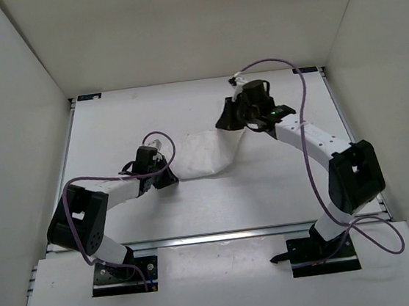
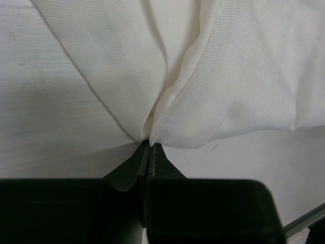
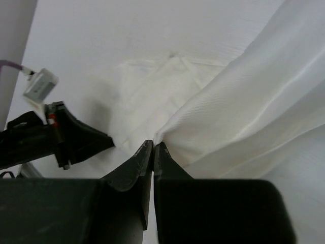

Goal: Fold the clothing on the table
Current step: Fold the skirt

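Note:
The clothing (image 1: 203, 155) is a thin white fabric piece lying bunched in the middle of the table (image 1: 113, 126). My left gripper (image 1: 172, 176) sits low at its left edge, shut on a pinched fold of the clothing (image 2: 203, 66); the closed tips (image 2: 151, 144) meet right at the fabric. My right gripper (image 1: 231, 125) is behind and to the right, shut on a corner of the clothing (image 3: 254, 101), with its tips (image 3: 154, 145) closed on the edge. From there a strip of fabric hangs down to the rest of the piece (image 3: 157, 91) on the table.
White walls enclose the table on the left, back and right. A metal rail (image 1: 258, 230) runs along the near edge, just ahead of both arm bases. In the right wrist view, the left gripper (image 3: 76, 140) shows at the left, close to the fabric.

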Available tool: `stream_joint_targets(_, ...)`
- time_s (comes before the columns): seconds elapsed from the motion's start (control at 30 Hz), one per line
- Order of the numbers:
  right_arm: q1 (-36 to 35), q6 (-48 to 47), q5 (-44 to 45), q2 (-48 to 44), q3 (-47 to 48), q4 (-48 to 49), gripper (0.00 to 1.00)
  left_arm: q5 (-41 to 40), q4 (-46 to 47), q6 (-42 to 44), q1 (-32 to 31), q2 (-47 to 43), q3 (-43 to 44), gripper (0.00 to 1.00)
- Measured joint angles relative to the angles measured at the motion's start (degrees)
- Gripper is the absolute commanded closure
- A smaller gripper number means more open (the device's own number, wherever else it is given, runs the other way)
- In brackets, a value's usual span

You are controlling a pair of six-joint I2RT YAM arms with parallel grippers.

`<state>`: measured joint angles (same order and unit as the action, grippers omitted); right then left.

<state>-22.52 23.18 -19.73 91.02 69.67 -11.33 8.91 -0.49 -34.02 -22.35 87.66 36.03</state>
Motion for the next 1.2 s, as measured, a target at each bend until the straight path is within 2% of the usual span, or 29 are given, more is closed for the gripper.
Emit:
stream_joint_targets(0.27, -13.5, -0.7, 0.2, 10.4, 9.5, 1.4, 1.00, 1.3, 2.3, 0.2, 1.7, -0.1, -1.1, 1.00)
stream_joint_targets(0.5, -20.1, -0.4, 0.2, 20.1, 13.0, 1.8, 1.00, 2.3, 4.0, 0.2, 2.7, -0.9, -2.8, 1.00)
stream_joint_targets(0.83, -22.3, 0.9, -4.6, 29.6, 21.2, -0.2, 1.00, 3.8, 5.3, -0.4, 4.1, -3.1, -5.6, 1.00)
stream_joint_targets(1.2, -22.4, 1.0, -9.4, 30.9, 23.0, -3.3, 0.99, 4.3, 5.3, -0.5, 4.7, -3.1, -5.7, 0.98)
